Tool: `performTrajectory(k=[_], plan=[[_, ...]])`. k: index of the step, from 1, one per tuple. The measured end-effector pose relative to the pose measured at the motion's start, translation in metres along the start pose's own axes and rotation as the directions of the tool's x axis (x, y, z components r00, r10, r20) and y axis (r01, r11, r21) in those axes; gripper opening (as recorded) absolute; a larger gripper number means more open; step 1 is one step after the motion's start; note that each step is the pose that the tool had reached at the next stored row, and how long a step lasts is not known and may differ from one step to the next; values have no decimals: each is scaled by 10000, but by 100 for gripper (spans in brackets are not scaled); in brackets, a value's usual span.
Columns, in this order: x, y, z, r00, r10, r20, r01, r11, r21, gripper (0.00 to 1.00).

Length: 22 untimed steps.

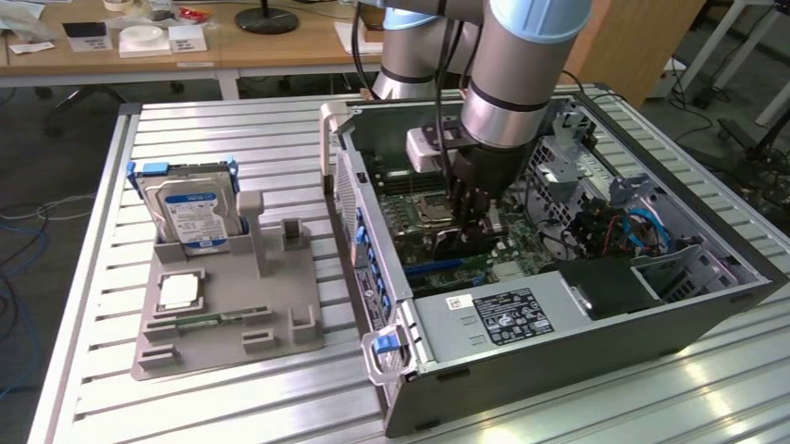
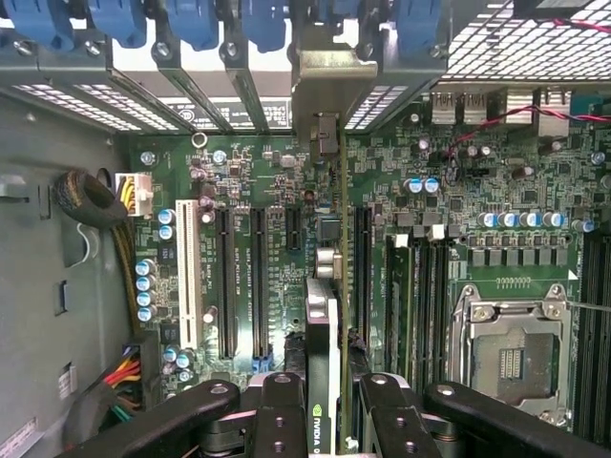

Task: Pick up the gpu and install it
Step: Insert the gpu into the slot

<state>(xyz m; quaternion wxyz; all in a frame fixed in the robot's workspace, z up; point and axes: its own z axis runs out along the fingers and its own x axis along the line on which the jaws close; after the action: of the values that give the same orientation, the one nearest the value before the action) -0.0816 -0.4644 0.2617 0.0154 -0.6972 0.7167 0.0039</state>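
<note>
The gpu [image 2: 323, 315] stands edge-on between my fingers [image 2: 277, 405], a thin green card with a black cooler and a silver end bracket [image 2: 329, 72]. My gripper [image 2: 329, 415] is shut on it, inside the open computer case [image 1: 556, 305]. The card hangs over the motherboard [image 2: 458, 205], in line with the black expansion slots [image 2: 256, 286]. Its bracket reaches the rear slot openings under the blue clips. Whether its edge sits in a slot I cannot tell. In the exterior view my gripper [image 1: 475, 217] reaches down into the case, with the gpu [image 1: 460, 248] dark below it.
On the exterior view's left, a grey holder [image 1: 222, 314] carries a silver hard drive [image 1: 185, 213], a small silver square part [image 1: 179, 291] and a narrow memory stick [image 1: 203, 321]. The case walls, power supply [image 1: 506, 314], CPU socket [image 2: 511, 353] and cables [image 2: 124, 377] crowd the card.
</note>
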Motion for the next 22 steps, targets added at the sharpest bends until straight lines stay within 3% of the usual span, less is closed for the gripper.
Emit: performTrajectory(k=[22], plan=[[-1,40,70,10000,1,0,-1,10000,0,26]])
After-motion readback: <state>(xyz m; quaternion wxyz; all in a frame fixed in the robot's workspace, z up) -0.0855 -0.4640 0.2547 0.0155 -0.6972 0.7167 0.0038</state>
